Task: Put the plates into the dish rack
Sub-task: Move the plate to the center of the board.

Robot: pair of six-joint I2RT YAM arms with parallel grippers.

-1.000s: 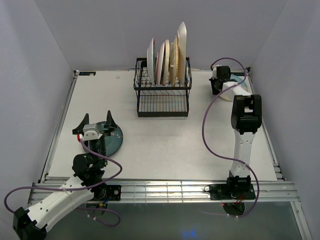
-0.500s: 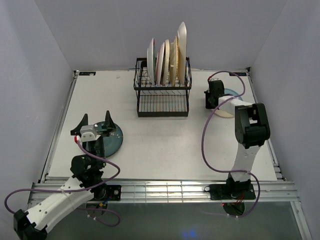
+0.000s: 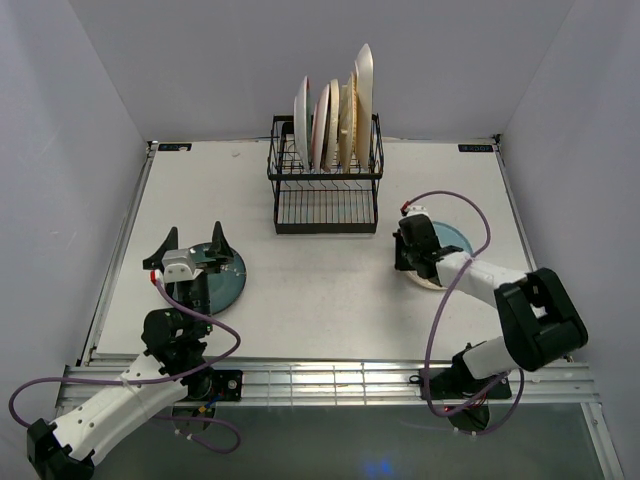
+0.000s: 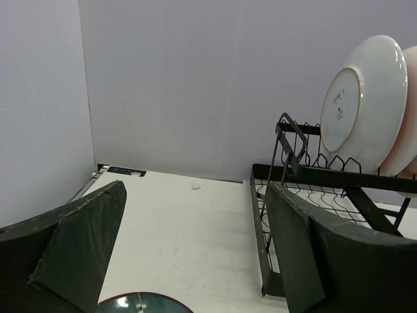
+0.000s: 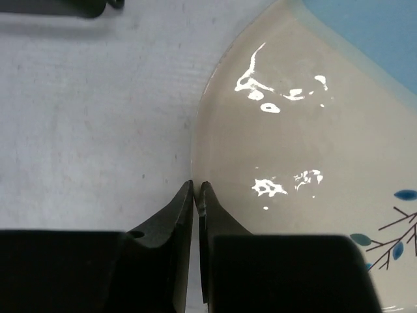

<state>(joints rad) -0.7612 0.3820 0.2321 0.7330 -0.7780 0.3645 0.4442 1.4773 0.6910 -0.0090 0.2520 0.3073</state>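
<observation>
White tabletop (image 3: 330, 290) bears the cream-and-blue plate (image 5: 293, 130); right gripper (image 5: 196, 186) pinched closed at its rim (gripping the plate); left gripper (image 4: 195, 189) gapes empty.

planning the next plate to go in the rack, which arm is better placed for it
Probably right: the right gripper is shut at the cream plate's rim, near the rack. The left gripper hangs open above the teal plate.
</observation>
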